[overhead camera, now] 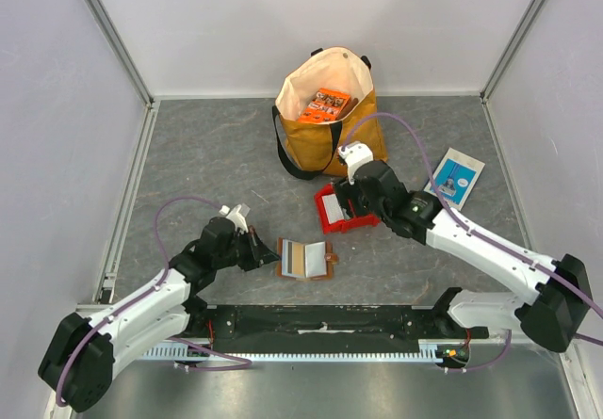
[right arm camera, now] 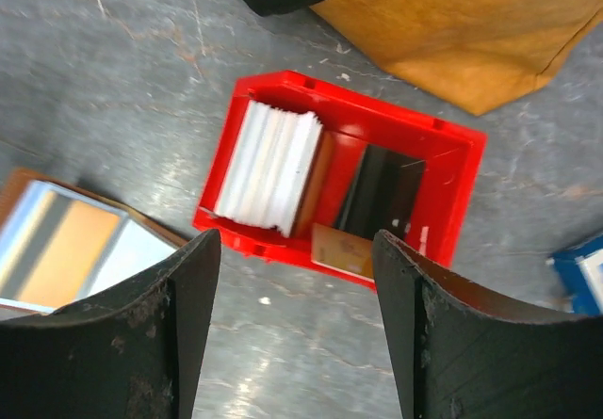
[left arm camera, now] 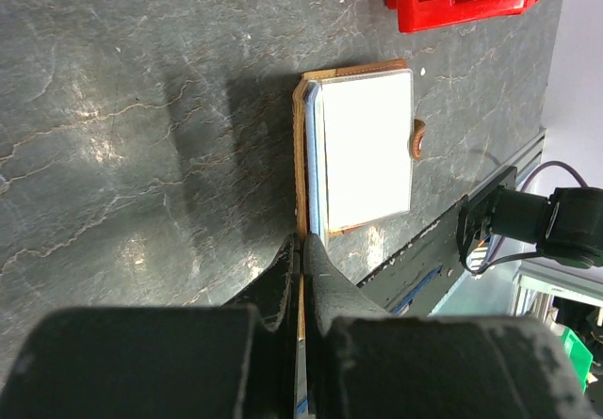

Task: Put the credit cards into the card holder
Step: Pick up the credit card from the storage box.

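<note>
Red bin [right arm camera: 450, 193] stands just beyond card holder [overhead camera: 303, 259].

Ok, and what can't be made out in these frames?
- Right wrist: number of credit cards in the red bin; blurred stack.
- Left wrist: whether the left gripper pinches the card holder or a card; the gripper itself hides the contact.
- Right wrist: blue-and-white box, cut off by the right edge.
</note>
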`<control>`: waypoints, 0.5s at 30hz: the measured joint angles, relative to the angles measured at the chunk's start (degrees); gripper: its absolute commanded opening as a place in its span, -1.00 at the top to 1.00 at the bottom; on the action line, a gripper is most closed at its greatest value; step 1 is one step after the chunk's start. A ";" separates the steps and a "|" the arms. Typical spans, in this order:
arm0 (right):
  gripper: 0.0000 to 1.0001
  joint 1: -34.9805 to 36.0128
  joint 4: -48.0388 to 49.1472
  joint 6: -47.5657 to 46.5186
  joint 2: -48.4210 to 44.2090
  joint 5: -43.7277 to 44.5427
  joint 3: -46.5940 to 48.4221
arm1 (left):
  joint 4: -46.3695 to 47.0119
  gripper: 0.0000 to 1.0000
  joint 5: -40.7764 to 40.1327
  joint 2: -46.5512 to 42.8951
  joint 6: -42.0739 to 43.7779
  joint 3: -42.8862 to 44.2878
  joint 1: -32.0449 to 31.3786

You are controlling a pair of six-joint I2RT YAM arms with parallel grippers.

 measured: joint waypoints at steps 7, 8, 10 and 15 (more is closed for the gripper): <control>-0.27 -3.13 -6.14 -16.02 5.79 -4.35 4.37 | -0.02 0.96 0.37 0.61 0.55 0.22 0.00; -0.25 -3.41 -6.71 -17.22 6.36 -4.83 4.42 | 0.00 0.96 0.39 0.72 0.61 0.22 0.00; -0.24 -4.26 -8.46 -19.63 8.04 -6.25 5.03 | 0.02 0.96 0.44 1.20 0.72 0.24 0.00; -0.11 -6.43 -10.95 -23.58 10.99 -10.08 5.97 | 0.04 0.96 1.09 1.84 0.81 0.35 0.00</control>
